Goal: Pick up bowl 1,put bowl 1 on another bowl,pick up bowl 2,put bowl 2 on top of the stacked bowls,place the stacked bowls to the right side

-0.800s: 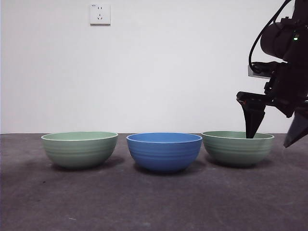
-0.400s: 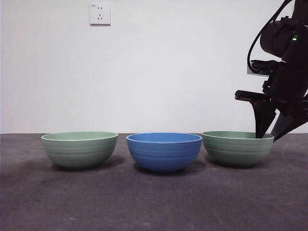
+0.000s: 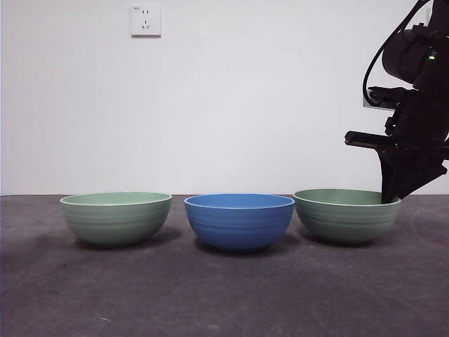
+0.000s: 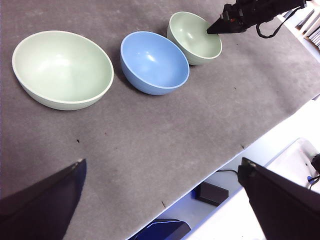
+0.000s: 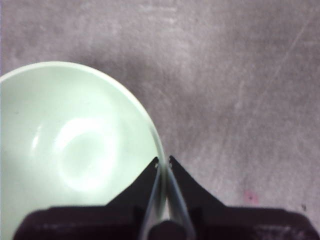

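Three bowls are being shown in a row on the grey table (image 3: 224, 295): a green bowl (image 3: 116, 217) toward the left edge, the blue bowl (image 3: 239, 221) in the middle, and a second green bowl (image 3: 346, 215) toward the right edge, each standing just apart from its neighbour.

The right gripper (image 3: 394, 195) is being held down at the right-hand rim of the second green bowl. In the right wrist view its jaws are nearly closed, and the rim (image 5: 159, 172) is being pinched between them, one jaw inside the bowl and one outside. That clamp is visible in the front view.

The left gripper (image 4: 160, 200) is being held wide open and empty, well apart from the bowls.
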Controlling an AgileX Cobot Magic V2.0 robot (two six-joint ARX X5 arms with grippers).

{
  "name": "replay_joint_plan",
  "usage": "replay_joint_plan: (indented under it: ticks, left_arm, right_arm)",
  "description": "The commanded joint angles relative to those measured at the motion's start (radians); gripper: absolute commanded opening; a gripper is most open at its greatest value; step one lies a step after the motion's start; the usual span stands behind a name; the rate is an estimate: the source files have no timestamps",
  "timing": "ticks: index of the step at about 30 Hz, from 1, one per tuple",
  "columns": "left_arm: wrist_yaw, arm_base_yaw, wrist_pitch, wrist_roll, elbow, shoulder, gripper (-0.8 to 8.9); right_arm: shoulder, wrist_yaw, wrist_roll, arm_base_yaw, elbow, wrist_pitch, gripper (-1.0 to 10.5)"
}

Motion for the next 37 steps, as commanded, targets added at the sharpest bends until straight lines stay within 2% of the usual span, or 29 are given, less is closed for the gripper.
replay_joint_plan:
  ticks: [1,8,15,24,30,37]
  left_arm:
    - [-0.002,-0.003,0.001,-0.003,0.000,-0.001,5.66]
    - [-0.003,-0.003,0.004,-0.003,0.000,0.000,5.66]
    - [-0.003,-0.003,0.005,-0.003,0.000,0.005,5.66]
    - [-0.002,-0.003,0.003,-0.003,0.000,0.005,5.66]
    - [-0.002,-0.003,0.001,-0.003,0.000,0.005,5.66]
    - [-0.003,-0.003,0.002,-0.003,0.000,0.005,5.66]
  right_arm:
    - [-0.023,0.002,0.002,0.004,0.002,0.016,-0.1]
    - [-0.152,-0.002,0.002,0.058,0.009,0.016,-0.1]
    - [-0.197,-0.004,0.003,0.181,0.026,0.013,-0.1]
    - [-0.125,0.007,0.034,0.319,0.026,0.083,-0.1]
    - [-0.045,0.037,0.044,0.345,0.026,0.101,-0.1]
    - [0.007,0.027,0.044,0.346,0.026,0.111,-0.1]
